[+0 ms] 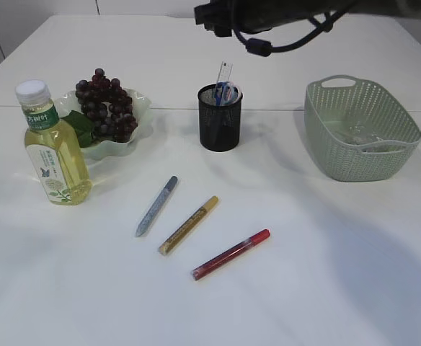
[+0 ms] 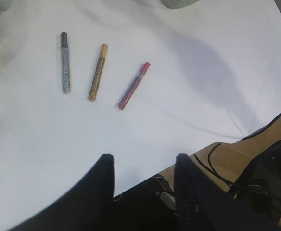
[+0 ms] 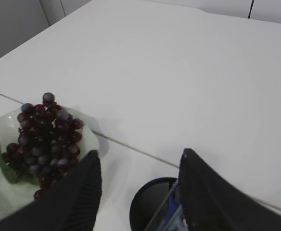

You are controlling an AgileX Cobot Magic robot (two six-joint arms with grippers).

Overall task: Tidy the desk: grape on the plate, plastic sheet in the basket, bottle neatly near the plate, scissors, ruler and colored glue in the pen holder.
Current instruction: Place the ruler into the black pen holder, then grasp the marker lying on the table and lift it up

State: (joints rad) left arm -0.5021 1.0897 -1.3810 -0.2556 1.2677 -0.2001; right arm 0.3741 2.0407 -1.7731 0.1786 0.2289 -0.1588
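Dark grapes lie on the pale plate, with the yellow bottle upright beside it. The black mesh pen holder holds the ruler and blue scissors. Silver, gold and red glue pens lie on the table. The clear plastic sheet lies in the green basket. My right gripper is open and empty above the pen holder, near the grapes. My left gripper is open and empty, near the table's front edge, short of the pens.
The right arm hangs over the back of the table above the pen holder. Cables and a stand lie beyond the table's front edge in the left wrist view.
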